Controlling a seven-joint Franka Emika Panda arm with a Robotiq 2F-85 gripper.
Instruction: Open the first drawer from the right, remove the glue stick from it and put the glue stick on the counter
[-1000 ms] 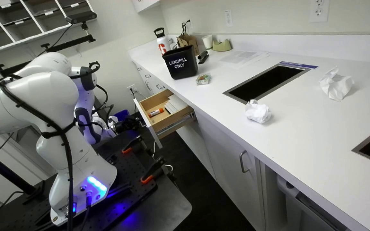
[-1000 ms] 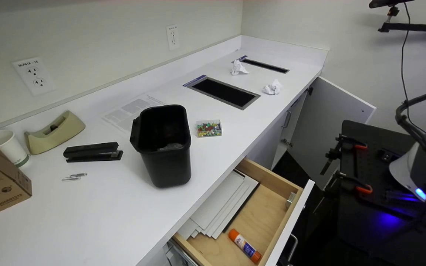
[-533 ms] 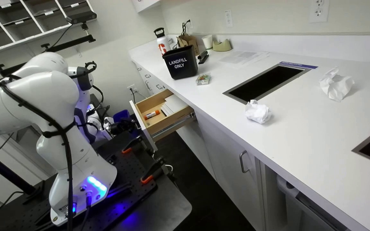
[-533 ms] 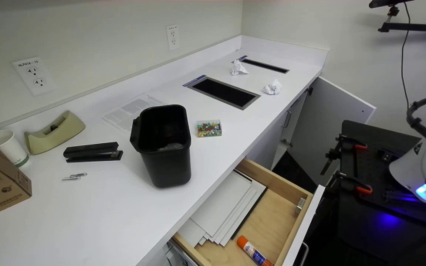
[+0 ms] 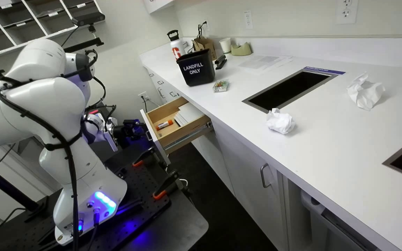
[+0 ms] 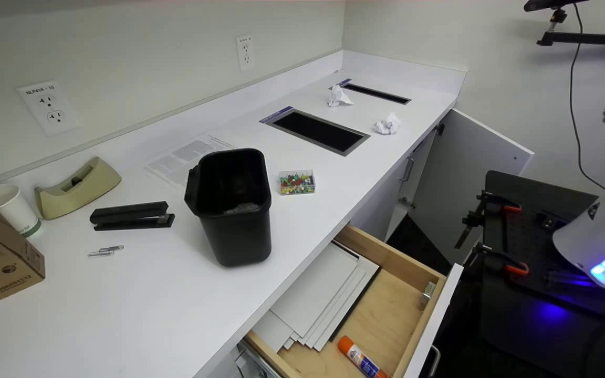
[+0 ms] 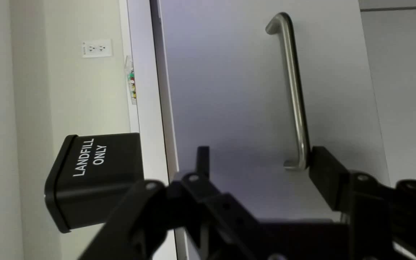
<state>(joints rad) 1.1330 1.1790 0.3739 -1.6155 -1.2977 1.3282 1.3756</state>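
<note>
Your gripper (image 7: 260, 159) no longer holds the handle (image 7: 296, 94): its fingers (image 7: 327, 177) stand apart, gripping nothing, and the drawer (image 6: 381, 312) sits further out than a second ago. The drawer is only partly open; the glue stick (image 6: 363, 359) lies inside and looks free for removal to the counter (image 6: 139, 299).
</note>
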